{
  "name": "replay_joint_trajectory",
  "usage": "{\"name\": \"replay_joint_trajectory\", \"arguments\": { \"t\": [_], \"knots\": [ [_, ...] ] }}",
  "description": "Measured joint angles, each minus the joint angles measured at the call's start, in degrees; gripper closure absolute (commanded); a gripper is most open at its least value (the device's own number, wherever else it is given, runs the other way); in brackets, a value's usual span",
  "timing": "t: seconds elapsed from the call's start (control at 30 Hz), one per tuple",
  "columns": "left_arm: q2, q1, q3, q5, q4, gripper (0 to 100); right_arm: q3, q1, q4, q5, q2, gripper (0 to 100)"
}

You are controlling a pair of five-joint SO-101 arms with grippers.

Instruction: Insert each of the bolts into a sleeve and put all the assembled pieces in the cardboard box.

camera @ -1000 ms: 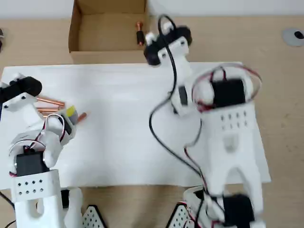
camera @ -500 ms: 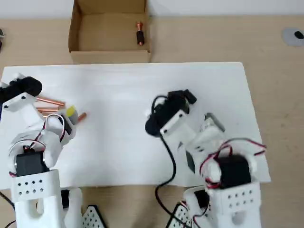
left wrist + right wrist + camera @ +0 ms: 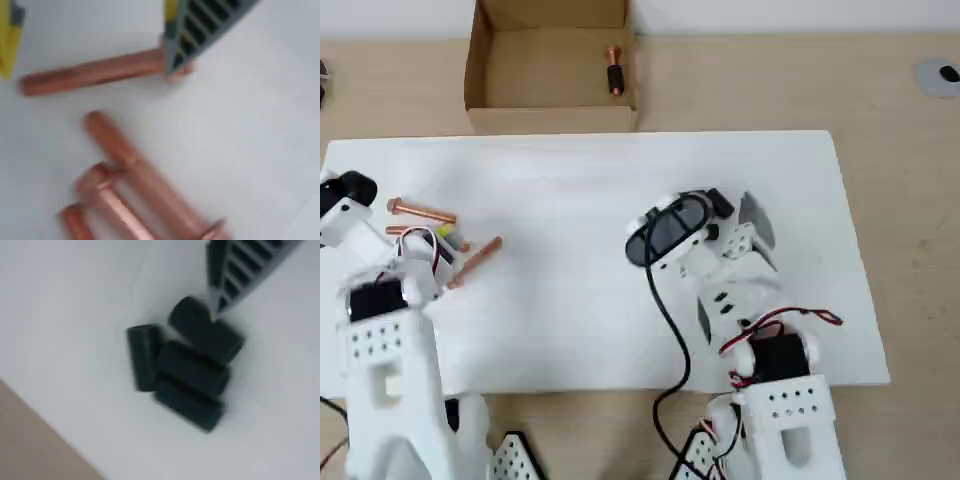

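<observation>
Your left pincer [image 3: 90, 72] hangs low over the white sheet [image 3: 570, 300] and stands open, with its yellow-marked finger [image 3: 9, 37] and its grey ribbed finger [image 3: 200, 27] spread wide. One copper bolt [image 3: 115, 67] lies flat on the sheet in the gap between them, running lengthwise from one finger toward the other. The grey tip touches it near one end, but nothing clamps it. Just outside that gap, near this bolt but apart from it, more bolts lie in a loose bunch. There you see a long one [image 3: 145, 180], a second [image 3: 107, 197] pressed against its side, and the end of another [image 3: 75, 222] just beside those. Your right pincer [image 3: 757, 228] is down at the sheet, right against a cluster of four black sleeves [image 3: 187, 370]. It touches the nearest sleeve [image 3: 205, 335], and the other three lie packed together just past that one. You cannot tell from these views whether this pincer is open or closed. The cardboard box [image 3: 480, 70] sits past the sheet's far edge, well apart from both pincers. One assembled piece [image 3: 614, 72] lies inside it, by the wall on the right pincer's side.
</observation>
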Motion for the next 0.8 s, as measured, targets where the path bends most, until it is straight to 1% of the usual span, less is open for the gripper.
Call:
{"name": "replay_joint_trajectory", "arguments": {
  "t": [0.07,0.2,0.3,0.47,0.6,0.8],
  "knots": [
    [5.5,-1.2,-2.5,0.9,0.4,78,-0.1,1.3,-1.9,1.3,2.3,65.9],
    [14.0,-1.8,-7.6,6.3,3.3,78,-0.4,2.5,-3.0,7.5,10.0,65.9],
    [15.6,-1.8,-10.5,10.8,5.5,78,-3.5,3.3,-3.1,11.0,17.1,65.9],
    [15.8,-1.8,-12.1,16.9,7.6,78,-12.5,4.9,-2.5,12.9,28.0,65.9],
    [15.8,-1.8,-12.1,18.2,7.7,78,-23.6,5.0,3.3,13.1,36.5,65.9],
    [13.4,-1.8,-12.1,18.2,7.7,78,-39.7,3.3,16.7,13.1,45.5,65.9]
  ]
}}
